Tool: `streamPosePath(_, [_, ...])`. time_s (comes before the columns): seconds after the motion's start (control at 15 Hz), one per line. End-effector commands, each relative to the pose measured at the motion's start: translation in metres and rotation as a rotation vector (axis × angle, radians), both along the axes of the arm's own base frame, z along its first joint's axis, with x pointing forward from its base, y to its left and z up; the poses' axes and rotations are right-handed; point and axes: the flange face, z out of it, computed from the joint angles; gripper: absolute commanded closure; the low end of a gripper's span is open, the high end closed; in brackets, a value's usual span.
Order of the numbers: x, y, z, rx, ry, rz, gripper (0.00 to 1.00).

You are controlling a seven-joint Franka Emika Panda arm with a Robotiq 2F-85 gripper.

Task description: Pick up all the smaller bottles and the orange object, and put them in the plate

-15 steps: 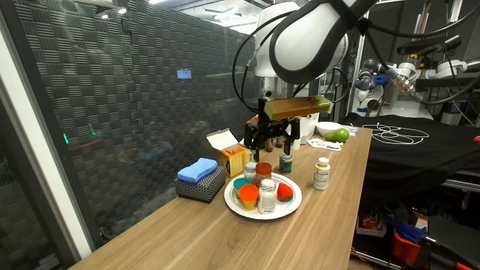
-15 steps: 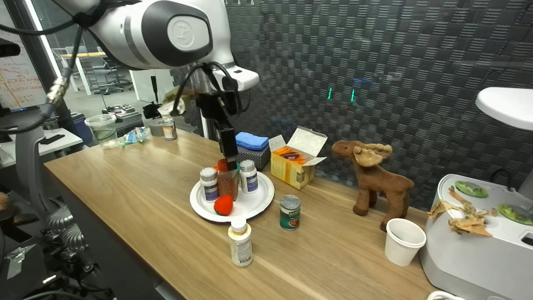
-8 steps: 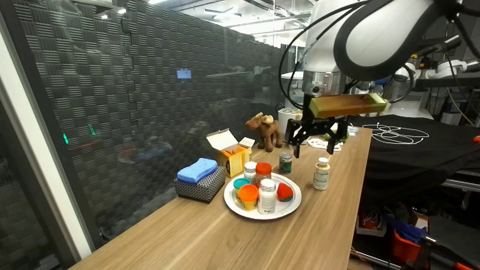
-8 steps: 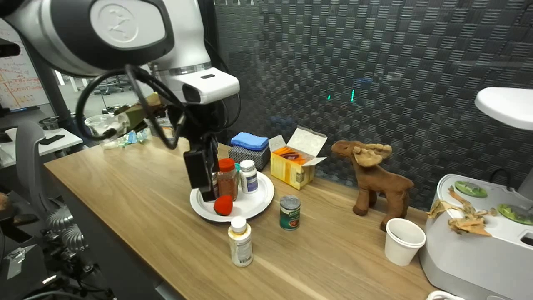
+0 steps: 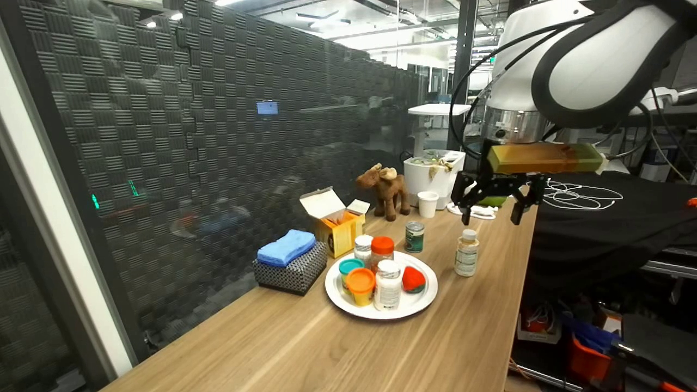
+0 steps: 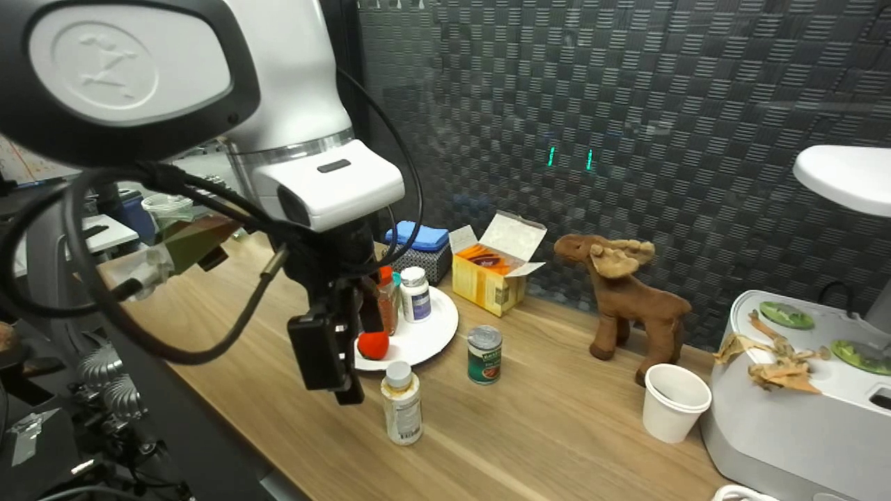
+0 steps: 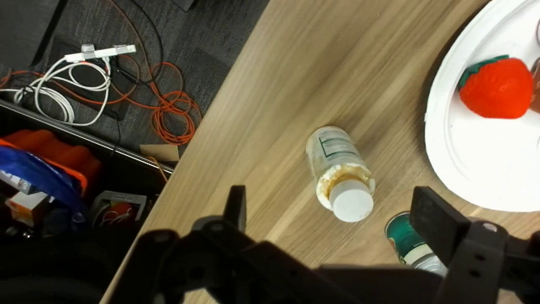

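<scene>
Beside a dark patterned wall [image 5: 228, 163], a wood-grained tabletop [image 5: 337, 348] under the gripper [image 5: 491, 219], jaws apart.

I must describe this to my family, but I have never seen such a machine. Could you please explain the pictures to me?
The machine is a robot arm ending in a gripper, made for grasping things. Two pictures come from cameras standing outside the robot; the third comes from its wrist, looking down past the gripper. On the wooden table is a white plate carrying two white bottles, a red-lidded jar, two small tubs and a strawberry-shaped object. Off the plate stand a lone white-capped bottle, a green can, an open yellow box and a brown toy moose, among other things. Nothing is held: the gripper is open above the table, near the lone white-capped bottle.
</scene>
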Motion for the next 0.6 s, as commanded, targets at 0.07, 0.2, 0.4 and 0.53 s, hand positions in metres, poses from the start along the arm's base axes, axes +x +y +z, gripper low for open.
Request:
streamPosePath(0.07, [0.015, -0.015, -0.008, 0.018, -0.032, 0.002, 0.00])
streamPosePath(0.2, [0.020, -0.017, -0.014, 0.031, -0.019, 0.006, 0.00])
streamPosePath(0.4, [0.025, -0.022, -0.020, 0.049, -0.009, 0.003, 0.00])
streamPosePath(0.53, [0.030, -0.025, -0.022, 0.055, -0.010, 0.001, 0.00])
